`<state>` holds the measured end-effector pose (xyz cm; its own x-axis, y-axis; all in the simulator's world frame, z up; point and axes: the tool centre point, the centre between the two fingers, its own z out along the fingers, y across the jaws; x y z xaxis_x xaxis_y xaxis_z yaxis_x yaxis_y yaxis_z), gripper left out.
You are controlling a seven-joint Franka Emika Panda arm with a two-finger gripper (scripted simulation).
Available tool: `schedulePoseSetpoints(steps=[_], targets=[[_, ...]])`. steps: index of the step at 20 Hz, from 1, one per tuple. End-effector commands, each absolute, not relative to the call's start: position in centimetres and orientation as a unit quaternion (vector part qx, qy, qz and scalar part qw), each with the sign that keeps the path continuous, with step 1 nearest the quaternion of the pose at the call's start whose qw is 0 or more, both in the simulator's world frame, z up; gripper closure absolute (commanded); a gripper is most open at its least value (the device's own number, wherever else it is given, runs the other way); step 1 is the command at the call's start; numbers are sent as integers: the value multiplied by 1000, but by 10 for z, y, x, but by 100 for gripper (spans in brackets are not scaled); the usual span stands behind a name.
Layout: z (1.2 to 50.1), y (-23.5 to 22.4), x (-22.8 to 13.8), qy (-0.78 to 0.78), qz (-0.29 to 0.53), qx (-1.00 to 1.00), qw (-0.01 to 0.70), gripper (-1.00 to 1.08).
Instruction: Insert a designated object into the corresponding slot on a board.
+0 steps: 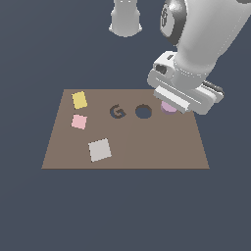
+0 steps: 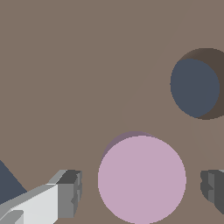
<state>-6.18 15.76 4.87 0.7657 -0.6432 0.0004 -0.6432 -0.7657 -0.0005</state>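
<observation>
Disc (image 2: 142, 179) sits between wide-spread end effector (image 2: 142, 188) fingers, untouched — mostly hidden by it in exterior view.

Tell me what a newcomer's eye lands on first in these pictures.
First the big white arm, stooped over the brown board at the exterior view's right, its gripper open with fingers either side of the lilac disc, not touching it. Next the dark round hole just beside the disc, then the yellow square and pink square at the exterior view's left.
</observation>
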Motion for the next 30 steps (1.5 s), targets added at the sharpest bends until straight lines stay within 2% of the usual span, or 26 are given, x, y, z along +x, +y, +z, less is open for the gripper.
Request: schedulePoseSetpoints(steps=[1, 8, 9, 30], targets=[[45, 157, -62, 342, 0, -940, 0, -92], [30, 157, -62, 342, 0, -940, 0, -92], [30, 157, -62, 342, 0, -940, 0, 108], [33, 156, -63, 330, 0, -944, 0, 108]])
